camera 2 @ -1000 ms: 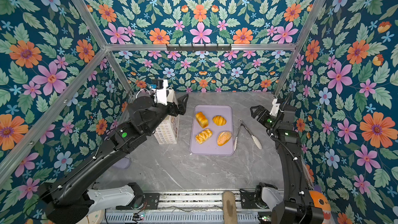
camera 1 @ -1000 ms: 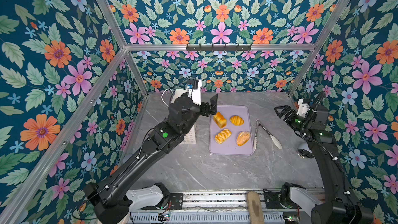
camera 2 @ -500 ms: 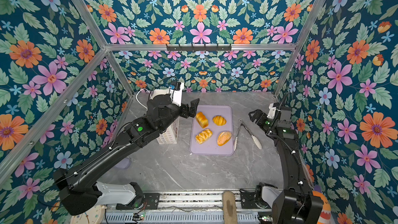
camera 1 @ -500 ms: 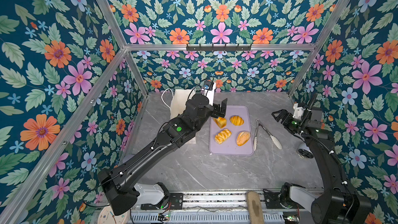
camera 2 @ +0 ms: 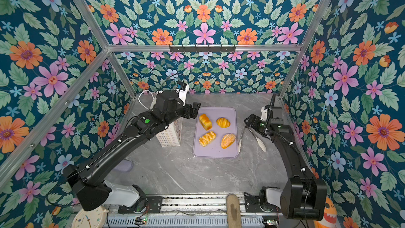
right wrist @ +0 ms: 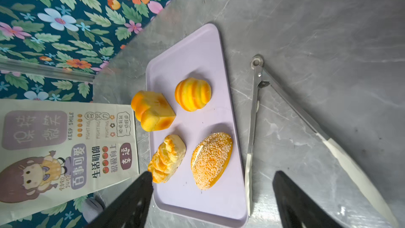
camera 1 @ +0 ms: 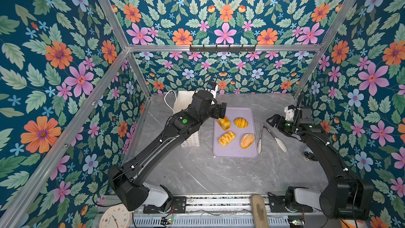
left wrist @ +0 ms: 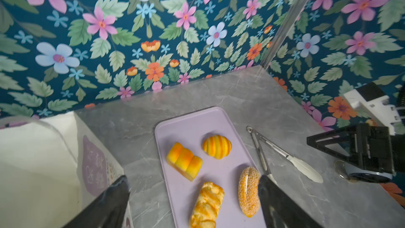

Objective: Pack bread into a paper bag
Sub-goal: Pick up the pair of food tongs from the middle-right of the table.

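- Left wrist view first: the paper bag (left wrist: 32, 161) stands just outside one finger (left wrist: 105, 205). It is stiff white paper, plain cream inside, with a lilac printed patch on its side.
- Now the left gripper (left wrist: 192, 178): fingers spread wide, nothing pinched. They are dark, wedge-shaped and blurred this close.
- Ahead of that gap sits the blocky loaf (left wrist: 184, 161), three smooth humps, glossy golden-orange.
- Beyond the loaf, farther from the fingertips, is the ridged bun (left wrist: 217, 146), shell-like with pale stripes.
- Close in between the fingers lies the braided roll (left wrist: 207, 205), plaited and glazed.
- The seeded roll (left wrist: 248, 190) has one edge hidden behind the tip of the other finger (left wrist: 280, 205). It is oval, gritty with seeds, with a pale slit along it.
- All four rest on a flat lilac tray (left wrist: 186, 123), smooth with rounded corners, on the grey marbled table (camera 1: 208, 172).
- In both top views the bag (camera 1: 186, 99) (camera 2: 168, 135) is upright beside the tray, largely covered by the left arm (camera 1: 164, 141). Rows of small rings show near its base.
- Metal tongs (camera 1: 270, 133) lie just beside the tray, splayed in a V, white at the tips.
- Right wrist view: the right gripper (right wrist: 213, 173) has its fingers apart too, holding nothing.
- One tong arm runs through that gap; the white-tipped arm lies outside the far finger (right wrist: 295, 200).
- The seeded roll sits ahead within the gap, and the braided roll's end meets the near fingertip (right wrist: 131, 200).
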Available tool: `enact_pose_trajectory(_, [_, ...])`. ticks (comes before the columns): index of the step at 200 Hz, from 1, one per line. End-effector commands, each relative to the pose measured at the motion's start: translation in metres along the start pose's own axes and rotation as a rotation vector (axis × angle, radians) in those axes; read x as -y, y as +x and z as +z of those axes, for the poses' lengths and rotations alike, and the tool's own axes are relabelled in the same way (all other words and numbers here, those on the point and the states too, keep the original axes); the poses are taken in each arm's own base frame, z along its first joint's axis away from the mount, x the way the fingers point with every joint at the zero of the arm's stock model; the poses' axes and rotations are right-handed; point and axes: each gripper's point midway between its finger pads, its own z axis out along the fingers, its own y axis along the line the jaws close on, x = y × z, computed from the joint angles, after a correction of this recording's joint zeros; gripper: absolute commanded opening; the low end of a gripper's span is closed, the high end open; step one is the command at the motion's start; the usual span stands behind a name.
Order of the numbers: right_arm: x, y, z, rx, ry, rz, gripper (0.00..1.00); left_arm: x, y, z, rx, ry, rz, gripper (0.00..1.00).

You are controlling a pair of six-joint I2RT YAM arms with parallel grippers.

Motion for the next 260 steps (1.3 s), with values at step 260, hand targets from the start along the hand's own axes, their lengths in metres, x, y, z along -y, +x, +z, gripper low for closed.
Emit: enact_pose_trajectory(260, [0.135,0.010,0.097,-0.355,0.532,-0.089,0.57,0.018,0.041,0.031,-0.187,0.152,-0.060,0.83])
